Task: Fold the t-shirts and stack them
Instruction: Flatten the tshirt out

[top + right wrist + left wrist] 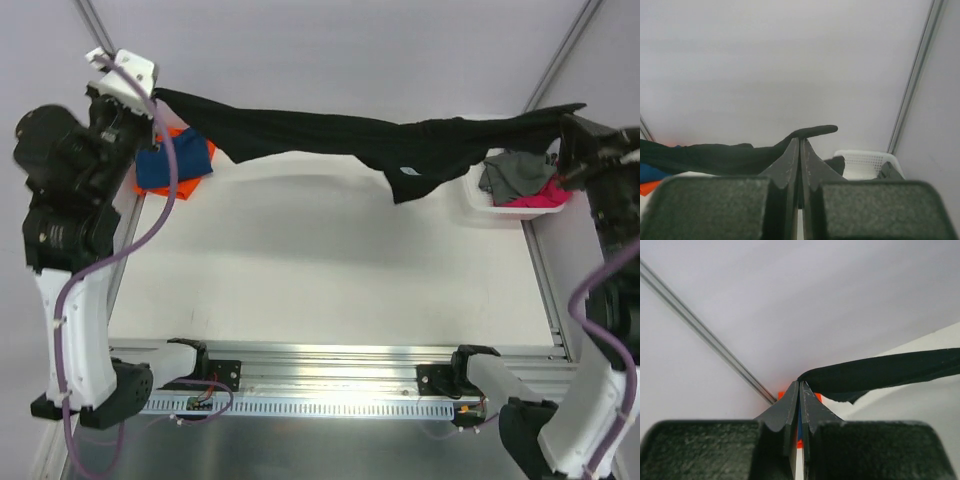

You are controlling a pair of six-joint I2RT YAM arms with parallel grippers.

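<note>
Counting the top view gives three t-shirts, one of each colour: one black t-shirt (330, 140), one blue t-shirt (170, 165) and one orange t-shirt (188, 186). There are two grippers and one white basket (480, 205), which holds one grey garment (515, 172) and one pink garment (545, 195).

The black t-shirt hangs in the air above the far half of the table (320, 270), stretched from about 10 o'clock to about 2 o'clock. The left gripper (155, 100) is pinched tight on its 10 o'clock end, and the right gripper (572, 130) is pinched tight on its 2 o'clock end. Each wrist view shows the jaws pressed together with black cloth leaving at their tips. The middle of the shirt sags, and a flap with one small white label (408, 172) droops at about 1 o'clock, just beside the basket.

The blue t-shirt lies on top of the orange one at 10 o'clock, under the left gripper. The basket sits at 2 o'clock, below the right gripper.
</note>
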